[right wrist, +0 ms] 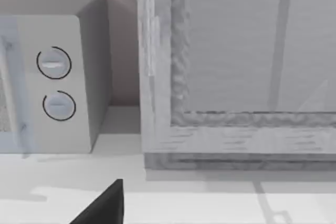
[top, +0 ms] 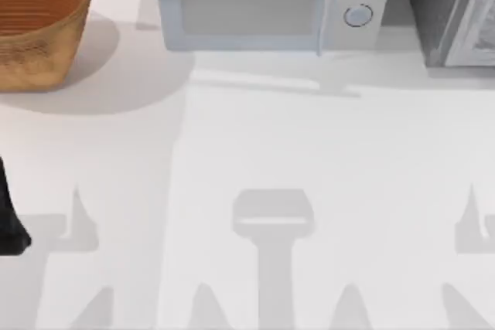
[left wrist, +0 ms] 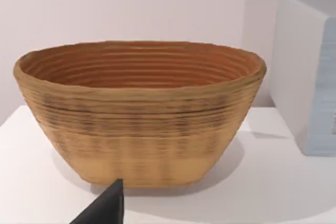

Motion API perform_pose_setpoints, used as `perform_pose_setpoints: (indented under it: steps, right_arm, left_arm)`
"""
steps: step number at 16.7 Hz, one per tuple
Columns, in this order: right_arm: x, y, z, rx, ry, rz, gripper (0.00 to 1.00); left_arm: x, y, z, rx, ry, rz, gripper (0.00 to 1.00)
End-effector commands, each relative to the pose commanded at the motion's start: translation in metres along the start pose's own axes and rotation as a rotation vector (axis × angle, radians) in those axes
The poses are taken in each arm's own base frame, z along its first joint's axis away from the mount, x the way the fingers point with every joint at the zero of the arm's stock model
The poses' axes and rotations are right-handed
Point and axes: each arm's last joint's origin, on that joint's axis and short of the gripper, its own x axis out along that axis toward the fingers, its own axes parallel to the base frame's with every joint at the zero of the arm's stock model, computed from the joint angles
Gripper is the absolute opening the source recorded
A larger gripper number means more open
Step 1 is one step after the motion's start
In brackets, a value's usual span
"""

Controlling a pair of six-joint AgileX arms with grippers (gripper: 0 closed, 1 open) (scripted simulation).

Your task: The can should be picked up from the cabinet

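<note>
The can is out of view. The cabinet (top: pixel 452 13) stands at the table's back right corner. In the right wrist view the cabinet (right wrist: pixel 157 77) has a pale grey frame around a glass front, and nothing can be made out behind the pane. A dark tip of my right gripper (right wrist: pixel 105 205) points at the cabinet's lower frame from a distance, over the white table. My left gripper (left wrist: pixel 105 208) hangs at the table's left side, facing the basket, and a black part of the left arm (top: pixel 9 222) shows at the left edge of the top view.
A woven brown basket (top: pixel 35 21) sits at the back left, also in the left wrist view as the basket (left wrist: pixel 142 114). A white microwave (top: pixel 271 1) with two round knobs stands at the back centre, left of the cabinet. The white table (top: pixel 255 152) stretches in front.
</note>
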Motion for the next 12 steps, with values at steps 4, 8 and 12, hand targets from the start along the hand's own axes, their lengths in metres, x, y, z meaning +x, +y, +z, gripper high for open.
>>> perform_pose_setpoints:
  steps: [4, 8, 12]
  right_arm:
    - [0.000, 0.000, 0.008, -0.001, -0.004, 0.002, 1.00]
    - [0.000, 0.002, 0.057, -0.004, -0.013, 0.003, 1.00]
    - [0.011, 0.006, 0.134, -0.005, -0.009, -0.004, 1.00]
  left_arm:
    - [0.000, 0.000, 0.000, 0.000, 0.000, 0.000, 1.00]
    - [0.000, 0.000, 0.000, 0.000, 0.000, 0.000, 1.00]
    - [0.000, 0.000, 0.000, 0.000, 0.000, 0.000, 1.00]
